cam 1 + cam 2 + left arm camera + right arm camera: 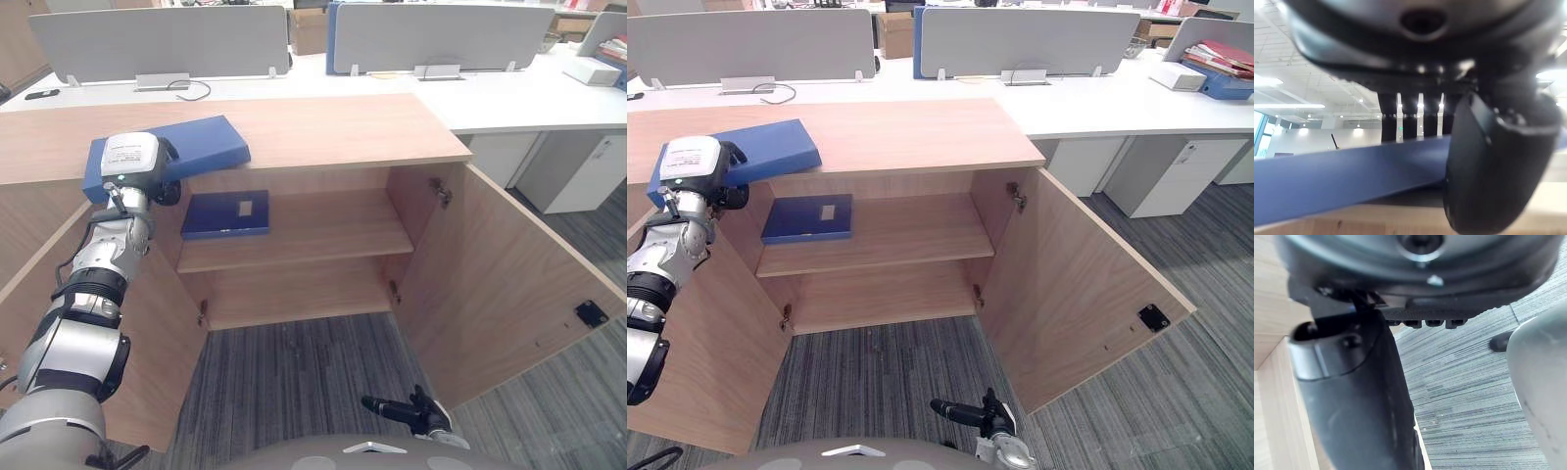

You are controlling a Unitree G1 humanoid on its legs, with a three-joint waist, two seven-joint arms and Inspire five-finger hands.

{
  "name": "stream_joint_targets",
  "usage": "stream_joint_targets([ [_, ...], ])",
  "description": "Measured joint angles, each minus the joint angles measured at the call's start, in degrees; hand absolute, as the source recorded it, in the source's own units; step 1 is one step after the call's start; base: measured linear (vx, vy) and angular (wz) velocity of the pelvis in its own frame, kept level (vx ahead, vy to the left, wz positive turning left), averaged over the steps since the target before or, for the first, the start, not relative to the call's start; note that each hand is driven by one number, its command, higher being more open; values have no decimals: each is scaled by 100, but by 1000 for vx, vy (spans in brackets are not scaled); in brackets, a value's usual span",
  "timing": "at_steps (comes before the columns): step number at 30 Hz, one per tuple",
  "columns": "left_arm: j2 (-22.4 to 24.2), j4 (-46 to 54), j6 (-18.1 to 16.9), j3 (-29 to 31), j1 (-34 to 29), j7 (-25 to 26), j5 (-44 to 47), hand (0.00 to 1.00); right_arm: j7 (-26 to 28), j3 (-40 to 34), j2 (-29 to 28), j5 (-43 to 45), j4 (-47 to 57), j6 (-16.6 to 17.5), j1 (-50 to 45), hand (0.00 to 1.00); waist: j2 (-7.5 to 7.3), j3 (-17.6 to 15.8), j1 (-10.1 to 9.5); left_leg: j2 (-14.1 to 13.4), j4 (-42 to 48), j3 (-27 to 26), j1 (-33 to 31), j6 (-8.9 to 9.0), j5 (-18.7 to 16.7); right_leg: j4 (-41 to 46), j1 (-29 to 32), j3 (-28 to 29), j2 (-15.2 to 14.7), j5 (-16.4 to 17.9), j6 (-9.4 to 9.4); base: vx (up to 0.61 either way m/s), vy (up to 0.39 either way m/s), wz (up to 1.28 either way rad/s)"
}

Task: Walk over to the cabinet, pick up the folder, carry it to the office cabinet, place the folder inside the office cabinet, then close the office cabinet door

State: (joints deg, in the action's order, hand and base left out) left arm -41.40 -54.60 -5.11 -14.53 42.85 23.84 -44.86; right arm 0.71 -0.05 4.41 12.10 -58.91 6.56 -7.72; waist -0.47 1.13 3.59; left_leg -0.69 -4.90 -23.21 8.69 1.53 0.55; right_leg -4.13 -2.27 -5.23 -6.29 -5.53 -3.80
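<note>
A blue folder (196, 145) lies on the wooden cabinet top (323, 127), its near edge overhanging the open cabinet. My left hand (165, 186) is at that near left edge. In the left wrist view its fingers reach over the folder (1352, 176) and its thumb (1488, 161) points down in front of the near side. A second blue folder (225, 213) lies flat on the upper shelf (323, 230) inside. My right hand (407, 411) hangs low over the carpet by the right door, fingers straight, holding nothing.
Both cabinet doors stand open: the right door (509, 284) swings far out, the left door (147, 323) is beside my left arm. White desks with grey dividers (157, 44) stand behind the cabinet. Striped carpet (294, 382) lies in front.
</note>
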Motion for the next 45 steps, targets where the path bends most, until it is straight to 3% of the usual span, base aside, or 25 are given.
stream_joint_targets([
  [3, 29, -7, -123, -39, 4, -77, -33, 0, -1, 0, 24, -4, 3, 2, 3, 100, 15, 17, 9, 2, -4, -6, 31, 5, -5, -9, -31, 3, -4, -2, -3, 0, 0, 0],
  [18, 76, 13, -97, 11, -30, -73, -21, 0, -5, 2, 36, -5, 2, 0, 42, 100, 30, 10, 85, 0, -15, 34, 23, 21, -17, -31, -71, -42, -9, -1, -5, 0, 0, 1],
  [20, 75, 724, 29, 272, -344, -168, -19, 0, -7, -4, 35, -5, 2, -2, 65, 100, 34, 7, 125, 11, -16, 108, -31, 17, -14, -31, -62, -103, -27, 2, -4, -2, -4, 15],
  [23, 107, 2458, 9, 548, -1310, -238, 108, 0, -15, -57, 33, -5, 5, -19, 69, 100, 48, -2, 102, 26, -18, 246, -96, 10, -10, -31, -58, -224, -54, 24, 5, 1, -22, 22],
  [25, 418, 3716, -145, 848, -2026, -256, 231, 0, -14, -58, 38, -9, 5, -83, 66, 100, 38, 3, 3, 36, -9, 338, -165, 1, -4, -31, -38, -313, -61, 41, 10, 12, -31, 20],
  [30, 1284, 5201, -351, 1284, -2937, -209, 736, 0, -5, -31, 43, -48, -22, -184, 70, 100, 37, 4, -197, 19, -2, 484, -202, -26, 17, -30, -78, -448, -47, 72, 40, -22, -48, 15],
  [39, 2039, 6027, -419, 1383, -3236, -55, 1671, 0, 26, 84, 86, -57, -128, -244, 91, 100, -30, 12, -337, 10, -19, 642, -242, -78, 61, -31, -94, -555, -111, 71, 31, -63, -25, 10],
  [43, 2200, 6618, -816, 1361, -3241, -98, 3243, 0, 36, 205, 106, -56, -163, -251, 133, 100, -59, 13, -327, 37, -6, 651, -278, -94, 70, -8, -82, -556, -151, 65, 19, 0, 0, 0],
  [45, 2351, 6867, -1084, 1337, -3242, -396, 4402, 0, 36, 263, 121, -55, -163, -256, 139, 100, -67, 10, -333, 43, -2, 652, -284, -96, 71, -6, -77, -555, -157, 65, 19, 0, 0, 0],
])
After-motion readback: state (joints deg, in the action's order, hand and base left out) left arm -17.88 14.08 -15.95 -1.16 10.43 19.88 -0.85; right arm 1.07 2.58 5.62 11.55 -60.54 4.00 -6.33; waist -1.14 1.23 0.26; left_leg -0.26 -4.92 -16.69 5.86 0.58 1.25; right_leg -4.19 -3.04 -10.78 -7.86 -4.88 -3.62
